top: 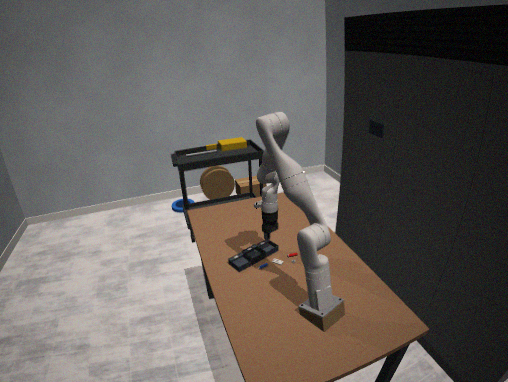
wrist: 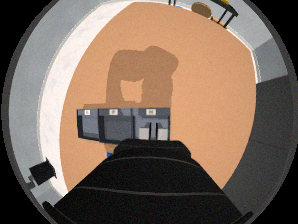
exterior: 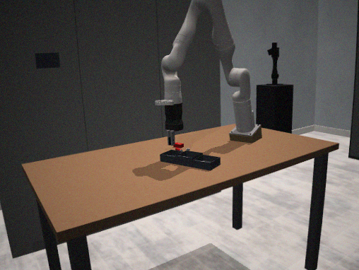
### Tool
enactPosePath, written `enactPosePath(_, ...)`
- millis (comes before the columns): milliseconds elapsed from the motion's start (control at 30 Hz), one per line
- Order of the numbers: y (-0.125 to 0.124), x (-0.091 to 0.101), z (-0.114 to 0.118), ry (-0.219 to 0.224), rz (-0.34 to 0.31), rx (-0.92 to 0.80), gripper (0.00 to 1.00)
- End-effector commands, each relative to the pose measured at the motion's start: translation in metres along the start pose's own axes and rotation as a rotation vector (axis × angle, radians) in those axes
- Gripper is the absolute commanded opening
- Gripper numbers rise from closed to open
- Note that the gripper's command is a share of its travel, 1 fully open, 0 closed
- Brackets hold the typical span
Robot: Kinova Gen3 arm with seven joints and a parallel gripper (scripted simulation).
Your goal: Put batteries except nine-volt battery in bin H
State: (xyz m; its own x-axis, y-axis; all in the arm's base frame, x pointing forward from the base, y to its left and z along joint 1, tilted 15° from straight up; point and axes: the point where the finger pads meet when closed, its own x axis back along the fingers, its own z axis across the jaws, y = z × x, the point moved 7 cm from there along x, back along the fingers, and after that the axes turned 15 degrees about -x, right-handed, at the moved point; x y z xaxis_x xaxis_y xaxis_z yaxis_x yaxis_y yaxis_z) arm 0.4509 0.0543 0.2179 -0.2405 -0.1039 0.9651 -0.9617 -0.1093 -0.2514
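Note:
A row of three black bins [top: 253,255] lies on the brown table; it also shows in the exterior view [exterior: 189,160] and the wrist view [wrist: 125,123]. I cannot read their marks. My gripper [top: 267,236] points straight down just above the far end bin, and it also shows in the exterior view [exterior: 171,142]. Its fingers stand nearly together and I see nothing between them. A small blue battery [top: 263,266] lies on the table beside the bins, and its tip shows in the wrist view [wrist: 109,155]. A white flat thing [top: 277,261], a red thing [top: 292,255] and a tiny grey thing [top: 293,261] lie close by.
The arm's base [top: 321,310] stands on the table near the things. A black cart [top: 217,155] with a yellow box stands beyond the table's far end. A dark wall panel runs along the table's right side.

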Motion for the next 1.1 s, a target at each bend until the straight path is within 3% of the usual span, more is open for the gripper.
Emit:
enactPosePath(0, -0.001, -0.002, -0.002, -0.001, 0.002, 0.004, 0.31)
enactPosePath(700, -0.001, -0.052, -0.002, -0.001, 0.002, 0.004, 0.31)
enactPosePath(1067, -0.001, -0.052, -0.002, -0.001, 0.002, 0.004, 0.31)
